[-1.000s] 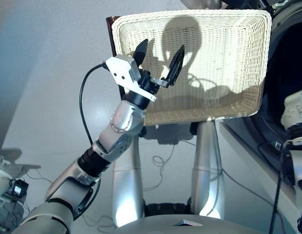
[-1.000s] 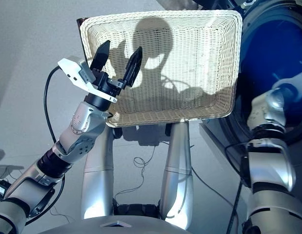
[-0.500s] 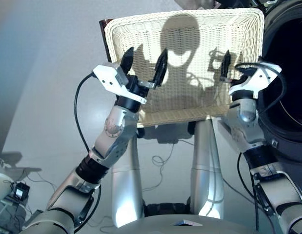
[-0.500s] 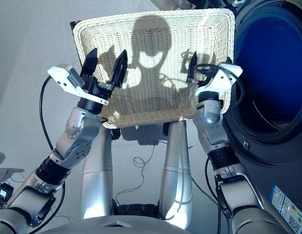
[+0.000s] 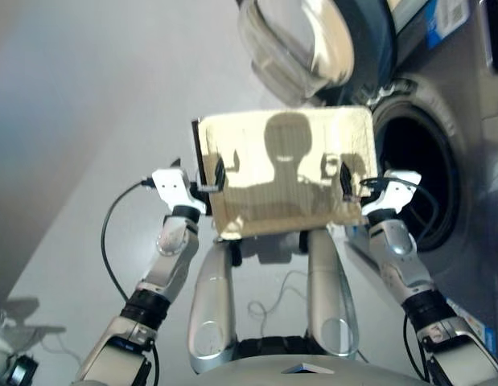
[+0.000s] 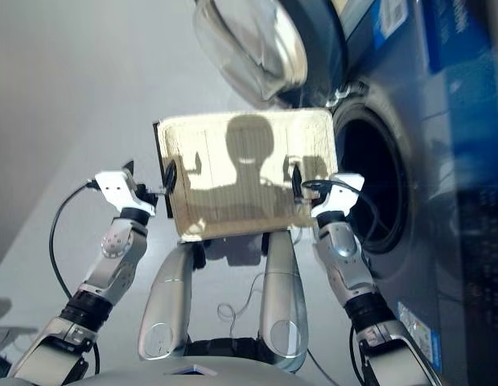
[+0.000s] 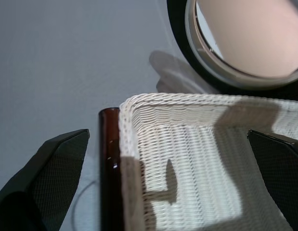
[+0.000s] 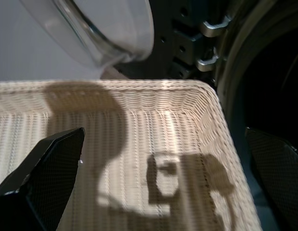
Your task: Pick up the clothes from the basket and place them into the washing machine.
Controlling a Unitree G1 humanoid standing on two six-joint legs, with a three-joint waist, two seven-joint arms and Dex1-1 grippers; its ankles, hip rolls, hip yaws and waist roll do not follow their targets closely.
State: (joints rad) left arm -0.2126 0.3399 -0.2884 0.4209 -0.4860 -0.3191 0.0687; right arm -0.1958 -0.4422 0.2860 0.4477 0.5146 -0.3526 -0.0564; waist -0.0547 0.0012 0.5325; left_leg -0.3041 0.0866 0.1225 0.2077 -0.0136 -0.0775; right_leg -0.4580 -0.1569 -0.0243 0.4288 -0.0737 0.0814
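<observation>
Change: both arms have drawn apart since half a second ago, so your grippers now sit at the basket's two short ends; the camera has also tilted up, bringing the door more fully into view.
Left gripper [image 5: 215, 175]: your fingers are spread wide, straddling the basket's left rim beside a dark brown post [image 7: 109, 168].
Right gripper [image 5: 346, 175]: fingers spread wide too, over the right end of the basket, holding nothing.
Basket [image 5: 282, 215]: cream wicker, only shadows on its weave; you see no clothes in it.
Washing machine [image 5: 417, 189]: just right of the basket, drum hole dark; glass door [image 5: 298, 44] swung open above.
Writing: blue stickers [image 5: 443, 16] on the machine front, too blurred to read.
</observation>
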